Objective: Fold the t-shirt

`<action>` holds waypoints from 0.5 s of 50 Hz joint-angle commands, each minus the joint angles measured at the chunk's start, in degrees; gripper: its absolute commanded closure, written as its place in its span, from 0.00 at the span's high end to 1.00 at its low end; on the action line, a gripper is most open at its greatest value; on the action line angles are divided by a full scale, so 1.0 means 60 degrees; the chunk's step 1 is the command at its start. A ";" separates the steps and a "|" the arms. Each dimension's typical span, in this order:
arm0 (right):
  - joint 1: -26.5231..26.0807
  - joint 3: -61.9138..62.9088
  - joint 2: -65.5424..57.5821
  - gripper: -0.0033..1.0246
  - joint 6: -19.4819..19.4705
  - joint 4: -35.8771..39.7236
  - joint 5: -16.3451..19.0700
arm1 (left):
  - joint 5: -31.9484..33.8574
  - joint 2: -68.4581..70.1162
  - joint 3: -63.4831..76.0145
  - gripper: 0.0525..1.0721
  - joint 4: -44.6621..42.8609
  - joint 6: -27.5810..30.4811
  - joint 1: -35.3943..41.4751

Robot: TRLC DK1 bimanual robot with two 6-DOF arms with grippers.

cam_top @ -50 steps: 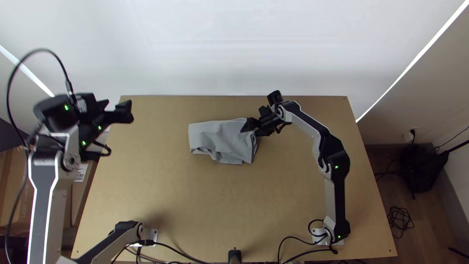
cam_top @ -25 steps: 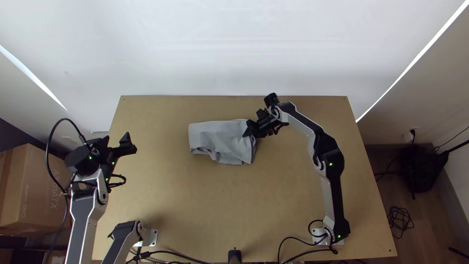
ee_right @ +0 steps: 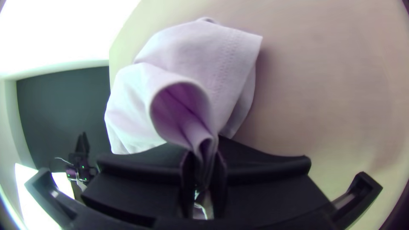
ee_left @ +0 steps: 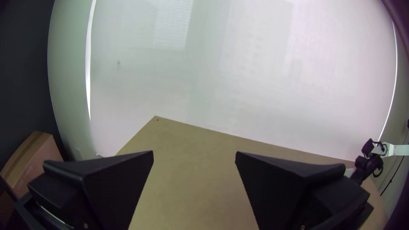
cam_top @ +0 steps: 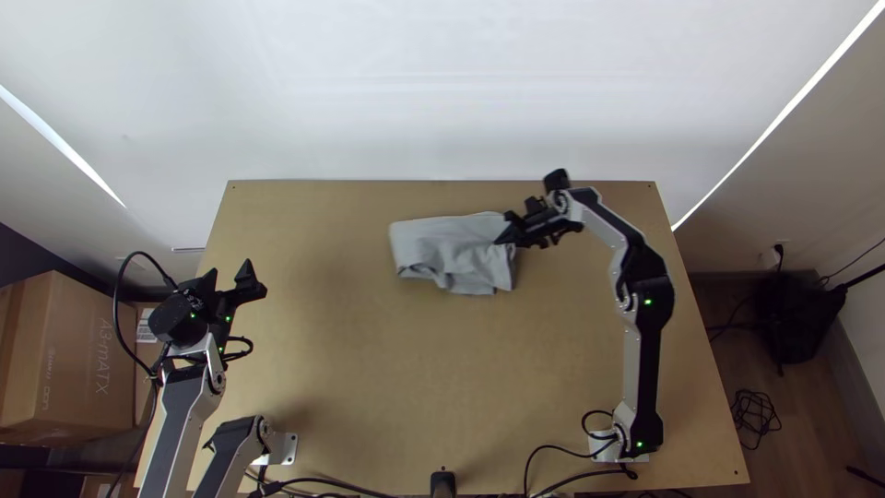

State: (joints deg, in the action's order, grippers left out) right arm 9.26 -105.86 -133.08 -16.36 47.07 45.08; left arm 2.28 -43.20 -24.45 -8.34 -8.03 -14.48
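The grey t-shirt (cam_top: 452, 251) lies as a compact folded bundle on the far part of the table, its near edge rumpled. At its right end is my right gripper (cam_top: 509, 236). In the right wrist view the right gripper (ee_right: 204, 157) is shut on a pinched, looped part of the t-shirt (ee_right: 191, 55), and a stitched hem shows beyond. Over the table's left edge stands my left gripper (cam_top: 232, 275), well away from the cloth. Seen from its own wrist, the left gripper (ee_left: 194, 157) is open, with nothing between its fingers.
The bare wooden table (cam_top: 369, 369) stretches in front of the cloth. A pale wall (cam_top: 442, 92) rises behind the far edge. Cardboard boxes (cam_top: 74, 360) stand beyond the table's left side. Cables (cam_top: 553, 452) run along the near edge.
The right gripper and the t-shirt have shifted together to the right and slightly toward the far edge. My left arm has come down and back toward the near side at the table's left.
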 commanded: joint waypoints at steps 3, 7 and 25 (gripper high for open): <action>-0.1675 0.0784 0.0544 0.02 0.0529 0.0095 -0.0160 | -0.0014 -0.0241 0.0515 0.95 -0.0778 -0.0097 -0.0048; -0.2612 0.1062 0.0734 0.02 0.0866 0.0095 -0.0174 | -0.0029 -0.0359 0.0647 0.95 -0.1086 -0.0082 -0.0048; -0.5893 0.1077 0.0910 0.02 0.1628 0.0329 -0.0262 | -0.0014 -0.1120 0.0530 0.95 -0.1481 -0.0580 0.0187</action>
State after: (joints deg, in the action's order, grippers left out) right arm -22.33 -100.62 -129.73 -8.23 48.25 44.71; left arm 2.31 -48.47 -21.63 -16.03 -9.10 -14.13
